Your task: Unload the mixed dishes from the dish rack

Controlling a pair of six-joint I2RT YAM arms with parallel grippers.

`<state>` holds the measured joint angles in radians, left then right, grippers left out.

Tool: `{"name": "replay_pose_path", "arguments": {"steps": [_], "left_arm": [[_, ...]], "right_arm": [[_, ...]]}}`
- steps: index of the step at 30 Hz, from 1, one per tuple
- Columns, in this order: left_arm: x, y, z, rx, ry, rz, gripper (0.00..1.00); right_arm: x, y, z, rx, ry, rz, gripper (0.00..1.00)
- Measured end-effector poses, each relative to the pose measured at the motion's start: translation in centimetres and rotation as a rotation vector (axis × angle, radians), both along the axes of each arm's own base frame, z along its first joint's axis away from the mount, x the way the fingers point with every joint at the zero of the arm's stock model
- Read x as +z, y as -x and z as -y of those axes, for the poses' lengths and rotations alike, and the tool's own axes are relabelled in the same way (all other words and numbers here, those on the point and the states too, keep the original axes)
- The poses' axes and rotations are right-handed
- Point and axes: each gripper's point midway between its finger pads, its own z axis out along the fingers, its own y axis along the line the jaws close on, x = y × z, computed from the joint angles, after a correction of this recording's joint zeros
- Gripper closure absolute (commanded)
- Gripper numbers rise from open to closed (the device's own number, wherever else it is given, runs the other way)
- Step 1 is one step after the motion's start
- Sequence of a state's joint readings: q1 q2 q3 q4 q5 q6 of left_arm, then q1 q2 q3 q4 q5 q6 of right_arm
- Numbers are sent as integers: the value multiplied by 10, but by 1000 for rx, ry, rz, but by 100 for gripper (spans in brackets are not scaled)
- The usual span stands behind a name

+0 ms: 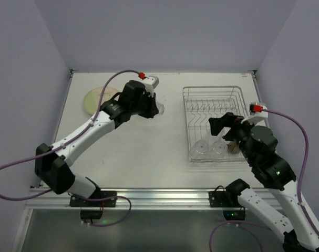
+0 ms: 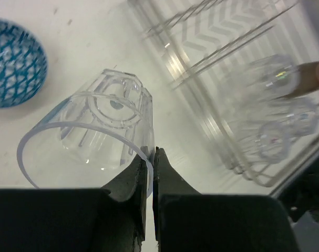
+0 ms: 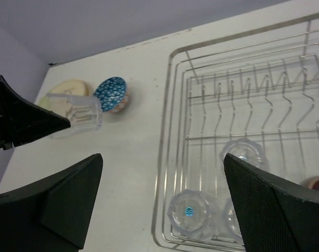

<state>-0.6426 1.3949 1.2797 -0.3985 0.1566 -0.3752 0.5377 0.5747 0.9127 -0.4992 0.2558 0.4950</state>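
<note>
Glass [image 2: 96, 131] is out of the dish rack [image 3: 171, 121], rim pinched tight in the left claw [image 2: 153, 152], near the blue bowl [image 2: 14, 63] on the desk [image 3: 133, 152]. Right claw [image 3: 162, 160] hangs wide open over the rack, where more glasses [image 3: 243, 152] and the dark cup [image 3: 318, 185] sit.

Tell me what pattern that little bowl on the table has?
The bowl has a blue crisscross, net-like pattern; the left wrist view shows it best.

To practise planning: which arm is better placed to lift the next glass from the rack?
Right. The right arm hangs over the rack, jaws open near the glasses; the left arm grips a glass outside the rack.
</note>
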Motion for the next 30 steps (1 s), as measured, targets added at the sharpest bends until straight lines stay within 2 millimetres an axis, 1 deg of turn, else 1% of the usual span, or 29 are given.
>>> {"name": "replay_pose_path", "arguments": {"steps": [3, 4, 7, 10, 12, 15, 18, 20, 22, 25, 26, 28, 29, 30], "left_arm": [[-49, -17, -15, 64, -222, -107, 100], [-62, -21, -20, 80, -291, -139, 100], [-90, -29, -27, 93, -462, -207, 100], [-115, -31, -21, 69, -614, -247, 100], [-128, -27, -12, 37, -674, -265, 100], [-151, -16, -1, -25, -754, -295, 100], [-169, -5, 2, -73, -810, -332, 100], [-176, -3, 0, -86, -830, -349, 100], [-175, -4, -1, -91, -833, -350, 100], [-176, -5, -1, -96, -837, -349, 90], [-176, -5, -1, -98, -838, -348, 82], [-175, -5, -2, -99, -841, -347, 70], [-175, -5, -2, -100, -844, -346, 60], [-175, -5, -2, -101, -844, -344, 55]], "right_arm": [[-8, 6, 24, -100, 50, -43, 1], [-13, 9, 30, -119, 67, -60, 1], [-24, 16, 42, -155, 114, -109, 1], [-35, 19, 47, -171, 154, -149, 1], [-40, 20, 48, -170, 174, -172, 1], [-47, 20, 48, -166, 201, -198, 1], [-51, 19, 48, -160, 215, -209, 1], [-53, 20, 47, -156, 220, -215, 1], [-56, 20, 47, -154, 226, -221, 1], [-61, 20, 46, -150, 233, -232, 1], [-62, 19, 46, -149, 236, -236, 1], [-65, 19, 44, -141, 240, -246, 1], [-67, 19, 43, -131, 243, -252, 1], [-69, 19, 41, -123, 245, -257, 1]]}}
